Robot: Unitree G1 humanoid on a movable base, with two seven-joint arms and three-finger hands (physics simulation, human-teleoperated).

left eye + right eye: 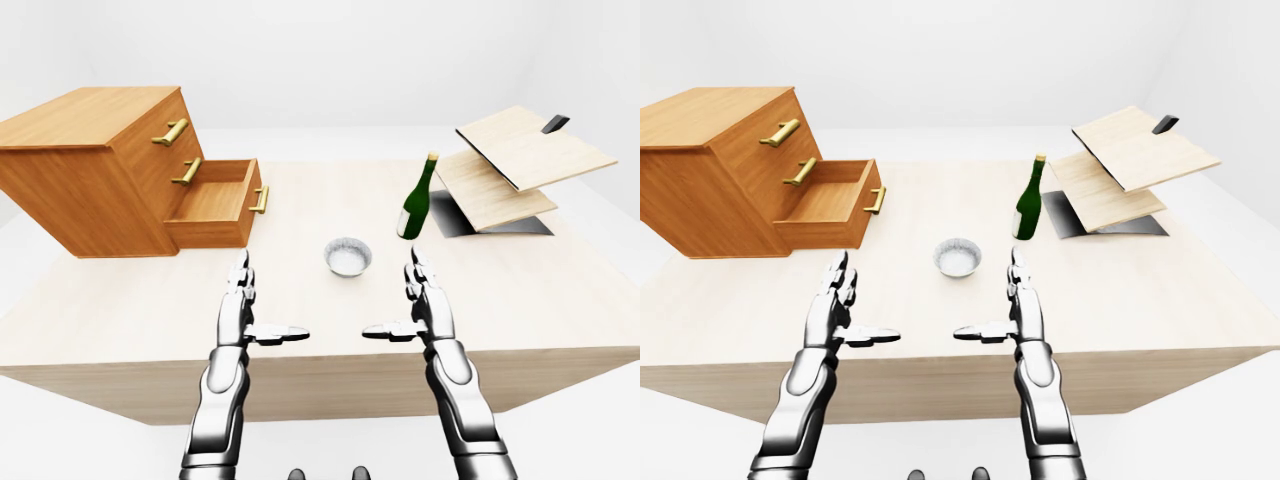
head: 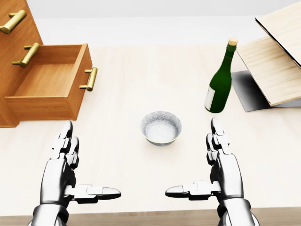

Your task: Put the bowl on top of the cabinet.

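Hands of white and black hover over the pale wooden table point(image 2: 141, 80): left hand point(image 2: 63, 165) and right hand point(image 2: 223, 167) both spread open, thumbs pointing inward, grasping nothing. Between them, higher in the head view, the small round grey-white bowl point(image 2: 161, 128) sits upright, untouched. The brown wooden cabinet point(image 1: 90, 170) stands upper left, its bottom drawer point(image 2: 47, 84) pulled out; a dark green glass bottle point(image 2: 220, 84) stands right of the bowl.

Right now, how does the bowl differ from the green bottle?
The bowl is low, wide and silvery; the green bottle is tall, narrow and dark. The bowl is open-topped; the green bottle has a tan stopper. Both rest on the table.
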